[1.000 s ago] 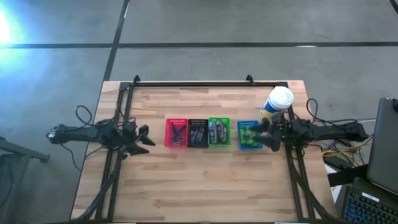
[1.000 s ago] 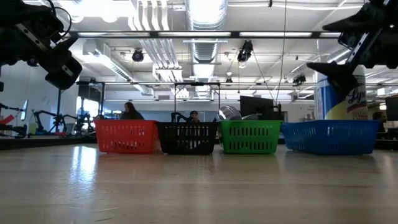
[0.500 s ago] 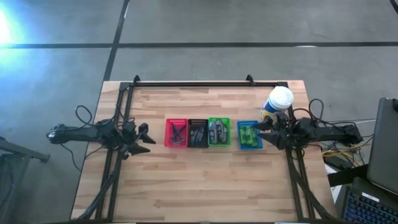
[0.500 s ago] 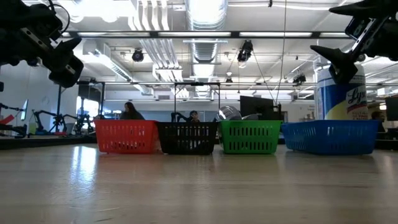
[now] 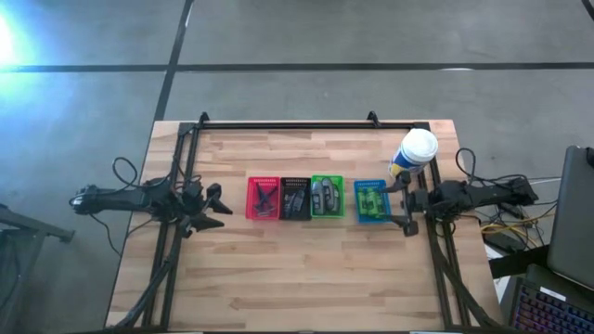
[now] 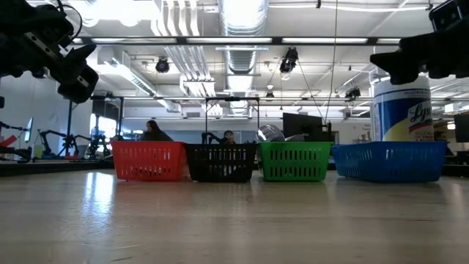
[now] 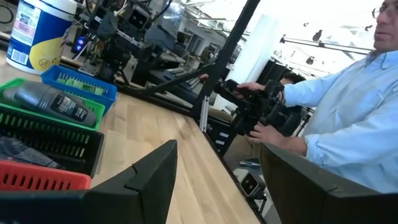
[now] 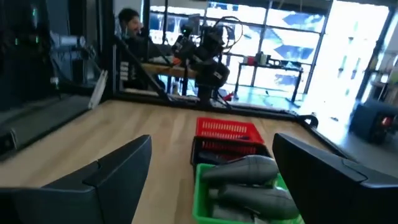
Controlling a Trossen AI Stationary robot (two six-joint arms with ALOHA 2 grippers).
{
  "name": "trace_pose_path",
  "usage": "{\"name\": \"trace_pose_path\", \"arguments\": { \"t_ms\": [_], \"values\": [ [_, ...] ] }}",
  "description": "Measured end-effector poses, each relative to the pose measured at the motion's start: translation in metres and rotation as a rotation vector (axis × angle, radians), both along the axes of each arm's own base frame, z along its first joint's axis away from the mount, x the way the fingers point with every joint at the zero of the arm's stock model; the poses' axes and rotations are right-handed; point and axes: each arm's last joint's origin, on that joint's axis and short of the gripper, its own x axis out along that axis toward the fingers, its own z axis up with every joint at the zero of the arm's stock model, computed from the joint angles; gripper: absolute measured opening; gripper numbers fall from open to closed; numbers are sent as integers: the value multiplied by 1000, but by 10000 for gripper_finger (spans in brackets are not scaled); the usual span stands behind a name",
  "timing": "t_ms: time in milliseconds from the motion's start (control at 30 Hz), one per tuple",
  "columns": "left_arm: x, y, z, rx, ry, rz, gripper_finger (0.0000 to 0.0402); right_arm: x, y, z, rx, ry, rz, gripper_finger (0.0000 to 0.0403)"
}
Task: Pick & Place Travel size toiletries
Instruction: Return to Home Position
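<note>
Four small baskets stand in a row mid-table. The red basket [image 5: 263, 198] holds thin razors. The black basket [image 5: 295, 198] holds short dark tubes. The green basket [image 5: 327, 196] holds grey oval pieces [image 8: 242, 180]. The blue basket [image 5: 372, 201] holds small green bottles [image 7: 81, 84]. My right gripper [image 5: 402, 206] is open and empty, level, just right of the blue basket and above the table [image 6: 399, 62]. My left gripper [image 5: 218, 202] is open and empty, left of the red basket, raised [image 6: 73, 73].
A large white-capped yellow-and-blue canister [image 5: 416, 153] stands behind the blue basket, close to my right arm. A black rail [image 5: 288, 123] runs along the far edge. A person in a light blue shirt [image 7: 336, 112] stands beyond the table. Bare wood lies near the front edge [image 5: 297, 278].
My right gripper has drawn back from above the blue basket toward the table's right edge. It has tipped up from pointing downward to level and now sits at about the same height. The baskets and my left arm have kept still.
</note>
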Motion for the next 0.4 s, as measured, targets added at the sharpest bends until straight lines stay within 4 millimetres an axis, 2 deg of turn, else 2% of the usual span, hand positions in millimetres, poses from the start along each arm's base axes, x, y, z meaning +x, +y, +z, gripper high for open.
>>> {"name": "trace_pose_path", "arguments": {
  "t_ms": [400],
  "values": [
    [0,0,1,-1,-4,0,232,0,-1,0,271,9,-3,361]
  ]
}}
